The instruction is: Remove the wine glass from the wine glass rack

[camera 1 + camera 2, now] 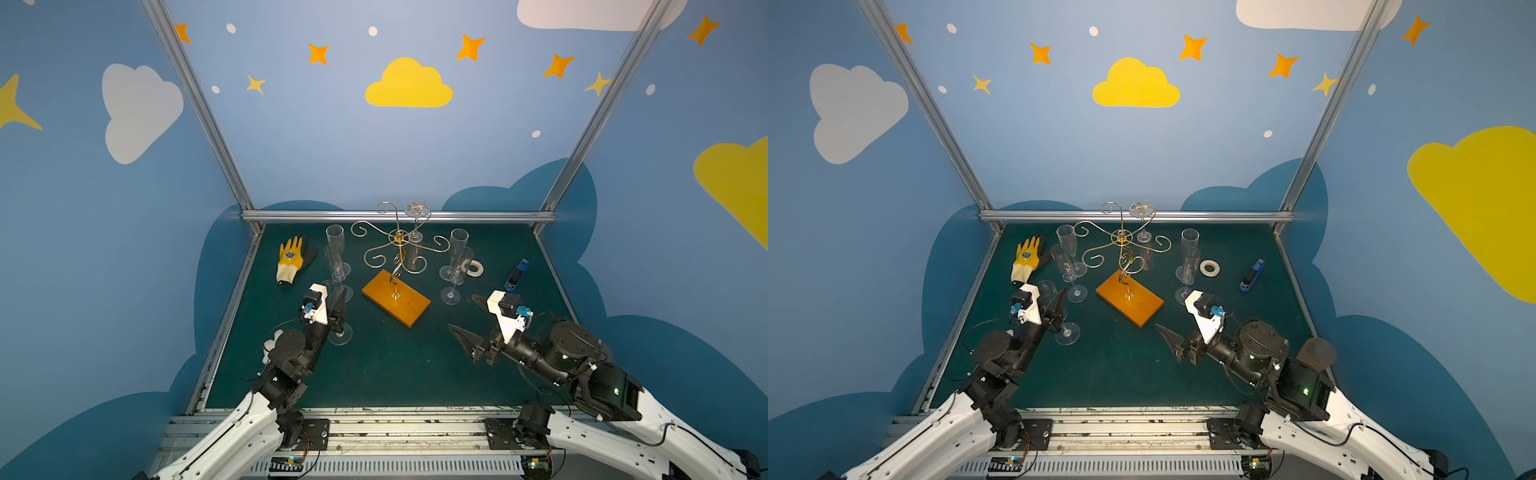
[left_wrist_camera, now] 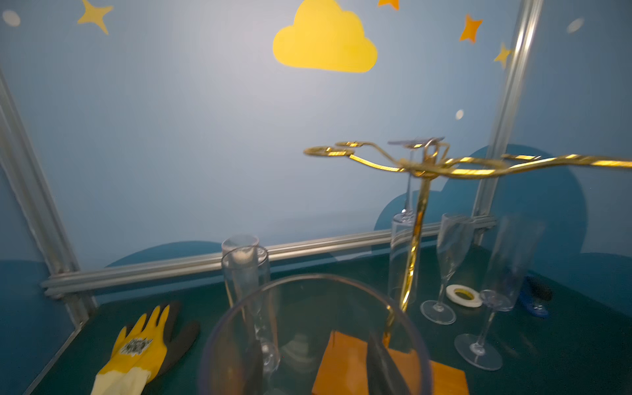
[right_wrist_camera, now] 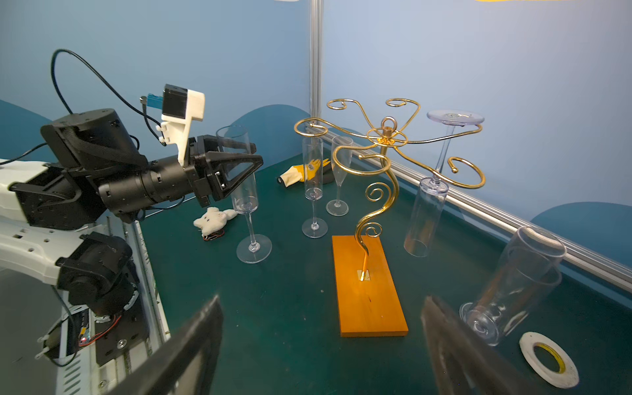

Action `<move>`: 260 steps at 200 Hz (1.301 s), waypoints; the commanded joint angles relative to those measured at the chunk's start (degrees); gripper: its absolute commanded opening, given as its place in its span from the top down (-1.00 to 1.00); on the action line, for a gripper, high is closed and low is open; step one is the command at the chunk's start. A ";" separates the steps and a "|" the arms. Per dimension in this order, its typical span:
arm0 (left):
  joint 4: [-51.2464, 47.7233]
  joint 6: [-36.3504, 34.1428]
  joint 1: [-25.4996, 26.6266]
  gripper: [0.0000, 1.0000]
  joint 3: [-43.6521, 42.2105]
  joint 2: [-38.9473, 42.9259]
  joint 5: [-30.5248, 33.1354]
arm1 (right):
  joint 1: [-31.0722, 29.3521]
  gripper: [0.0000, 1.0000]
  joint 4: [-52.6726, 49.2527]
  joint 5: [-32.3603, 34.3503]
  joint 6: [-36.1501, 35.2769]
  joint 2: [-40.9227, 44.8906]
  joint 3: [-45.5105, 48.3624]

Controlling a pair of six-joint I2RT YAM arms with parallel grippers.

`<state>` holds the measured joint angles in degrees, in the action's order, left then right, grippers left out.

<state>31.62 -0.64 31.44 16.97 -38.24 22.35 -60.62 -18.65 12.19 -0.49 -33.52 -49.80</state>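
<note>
Left gripper [image 3: 253, 154] seen clamped on bowl of wine glass [image 3: 244, 191], glass kept upright, left of rack [image 1: 399, 239], clear of its arms; right gripper [image 1: 462, 312] spread wide, nothing held, low beside orange base [image 1: 395, 303]; another glass [image 3: 427, 212] hung upside down on far arm
</note>
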 commanded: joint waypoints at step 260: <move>33.01 1.87 -10.51 0.10 5.91 -39.16 -8.93 | 2.86 -0.81 1.83 13.92 -2.59 2.32 1.29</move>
<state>61.91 1.30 21.12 22.39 -77.56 13.65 -58.06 -17.02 25.52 -3.51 -31.42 -48.62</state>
